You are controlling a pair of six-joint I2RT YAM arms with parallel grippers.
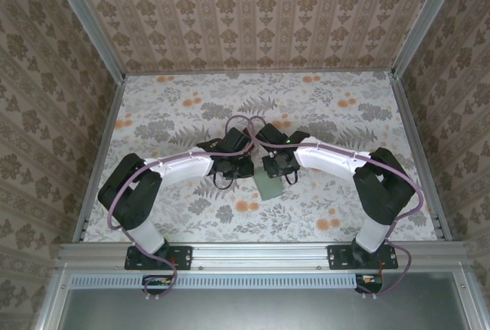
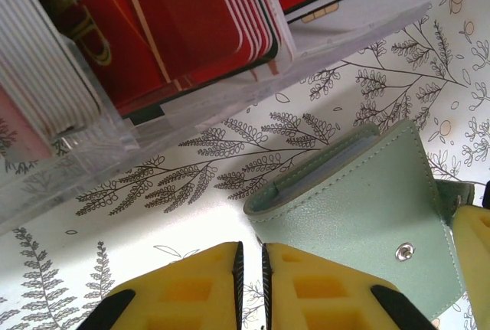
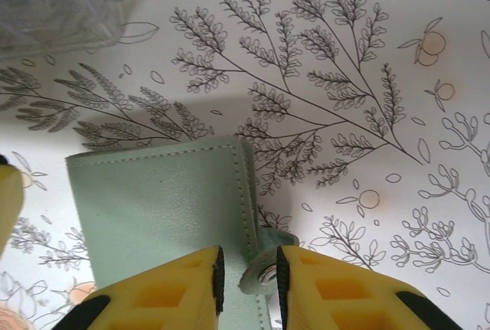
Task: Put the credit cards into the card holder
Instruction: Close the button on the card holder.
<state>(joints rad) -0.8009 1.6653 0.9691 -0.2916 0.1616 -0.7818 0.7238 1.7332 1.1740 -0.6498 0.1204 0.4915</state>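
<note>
Near the middle of the flowered tablecloth the card holder lies folded and flat, its sage-green outside facing up. My right gripper is closing on the holder's snap tab at one edge. My left gripper hangs low just beside the holder's opposite side, drawn together to a thin slit with nothing in it. Beyond my left gripper the credit cards, red and packed on edge, stand in a clear plastic box that sits near the holder without touching it.
</note>
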